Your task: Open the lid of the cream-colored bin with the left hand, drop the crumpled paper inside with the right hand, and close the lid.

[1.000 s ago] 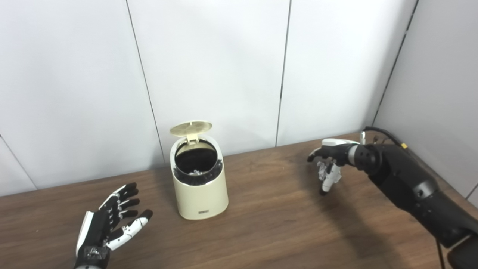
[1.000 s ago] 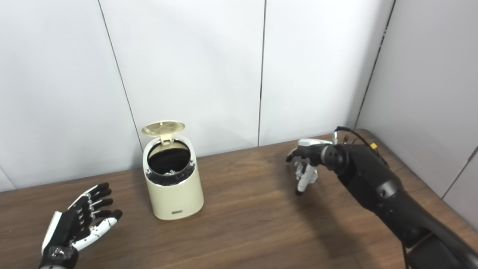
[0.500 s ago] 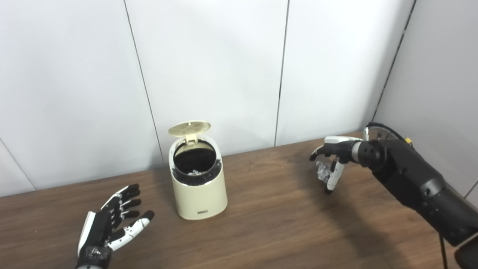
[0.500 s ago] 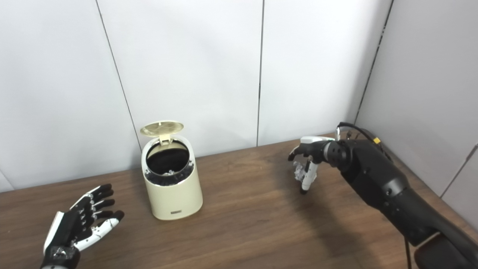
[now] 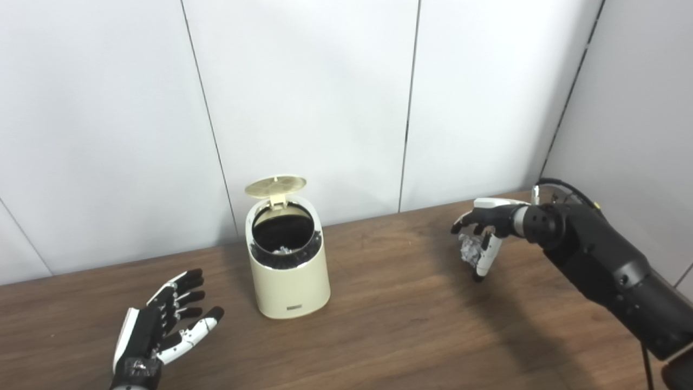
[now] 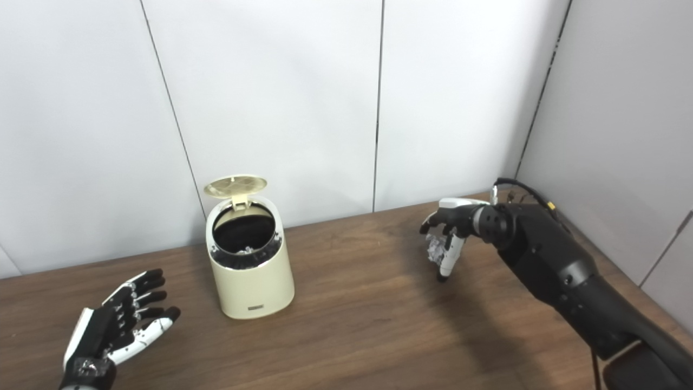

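Bin (image 5: 288, 271) stands centre-left of frame on the table (image 5: 379, 336), lid (image 5: 275, 185) tipped up at its back rim, dark interior showing. Right hand (image 5: 483, 238), centre-right, is low over the table with fingers still open around the crumpled paper (image 5: 469, 249), well apart from the bin. Left hand (image 5: 162, 327), lower left, palm facing the bin, fingers spread, holding nothing.

Lab-like: bare white wall panels (image 5: 303, 81)

Both arms are matte black, each robot hand (image 5: 162, 325) black and white, with thin black cables at the right wrist.
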